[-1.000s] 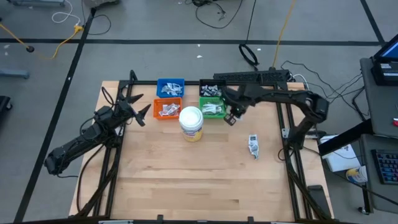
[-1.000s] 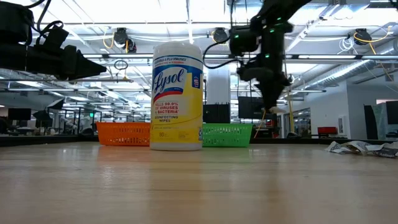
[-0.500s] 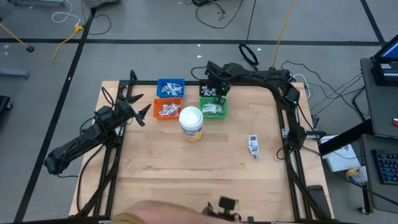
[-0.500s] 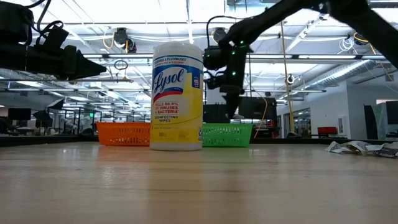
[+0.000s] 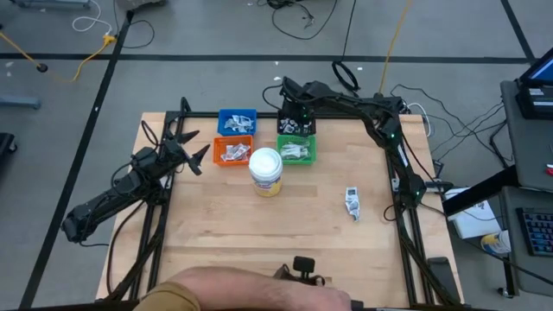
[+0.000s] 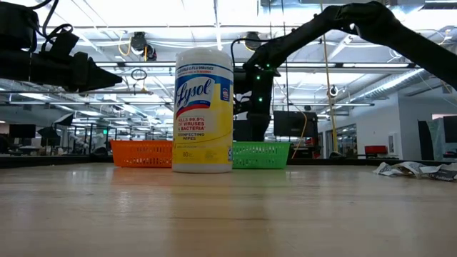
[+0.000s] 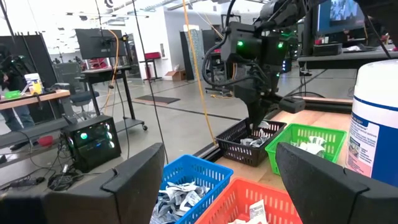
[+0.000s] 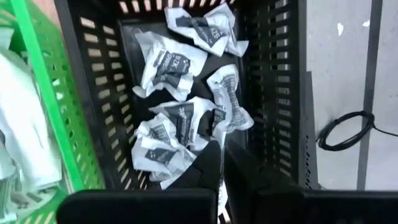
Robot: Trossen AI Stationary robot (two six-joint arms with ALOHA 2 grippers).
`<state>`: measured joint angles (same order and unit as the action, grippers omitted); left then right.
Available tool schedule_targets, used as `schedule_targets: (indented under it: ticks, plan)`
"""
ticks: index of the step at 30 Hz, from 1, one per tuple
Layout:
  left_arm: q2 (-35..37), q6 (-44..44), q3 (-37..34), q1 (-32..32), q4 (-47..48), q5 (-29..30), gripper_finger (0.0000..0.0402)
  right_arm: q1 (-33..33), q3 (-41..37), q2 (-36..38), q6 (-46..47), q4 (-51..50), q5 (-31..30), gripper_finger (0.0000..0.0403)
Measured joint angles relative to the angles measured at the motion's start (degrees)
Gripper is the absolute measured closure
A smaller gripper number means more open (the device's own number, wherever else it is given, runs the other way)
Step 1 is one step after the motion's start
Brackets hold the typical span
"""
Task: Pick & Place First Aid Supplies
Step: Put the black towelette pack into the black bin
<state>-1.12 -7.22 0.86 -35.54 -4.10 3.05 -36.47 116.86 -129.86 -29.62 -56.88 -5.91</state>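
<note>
Seen from overhead, the right gripper (image 5: 298, 115) hangs over the black slatted plastic bin (image 5: 295, 126) at the far edge of the pale wooden counter (image 5: 285, 233), its jaws pressed together; this looks like the drop-off step. One crumpled white-and-grey packet (image 5: 352, 201) lies alone on the counter toward the right, well apart from the bins, and I judge it the next pick. The left gripper (image 5: 192, 155) waits at the left edge, jaws spread. A person's hand (image 5: 251, 292) reaches in at the near edge.

From counter height, the white-lidded wipes jar with the yellow label (image 6: 203, 109) stands in front of the orange mesh bin (image 6: 141, 153) and the green mesh bin (image 6: 261, 153); behind is a lit workshop hall.

Past the left wrist, the blue mesh bin (image 7: 186, 178) holds packets, and desks and monitors fill the room.

Past the right wrist, the closed jaws pinch a thin white wrapped strip (image 8: 222, 186) above the heap of white first aid packets (image 8: 180, 118) in the black bin. Releasing calls for the jaws to part.
</note>
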Motion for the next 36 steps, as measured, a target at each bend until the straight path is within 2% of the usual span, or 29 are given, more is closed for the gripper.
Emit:
schedule_targets:
  ticks: [7,17,22,24,31,36]
  plan:
    - [0.0,0.0,0.0,0.0,0.0,0.0,0.0091,0.0,0.0,-0.1,3.0,0.4,0.0,0.0384]
    - [0.0,0.0,0.0,0.0,0.0,0.0,0.0091,0.2,0.0,-0.1,1.8,1.3,0.0,0.0256]
    - [0.0,0.0,0.0,0.0,0.0,0.1,0.0092,0.5,0.0,0.1,3.9,0.8,0.0,0.0213]
    - [0.0,0.0,0.0,0.0,0.0,0.1,0.0091,0.5,0.0,1.1,8.5,-0.6,-0.2,0.0205]
    - [0.0,0.0,0.0,0.0,0.0,0.0,0.0092,0.6,-1.2,5.1,32.8,-3.2,-7.4,0.0202]
    - [0.0,0.0,0.0,0.0,0.0,0.0,0.0091,0.5,-3.5,8.1,50.0,-3.4,-7.6,0.0206]
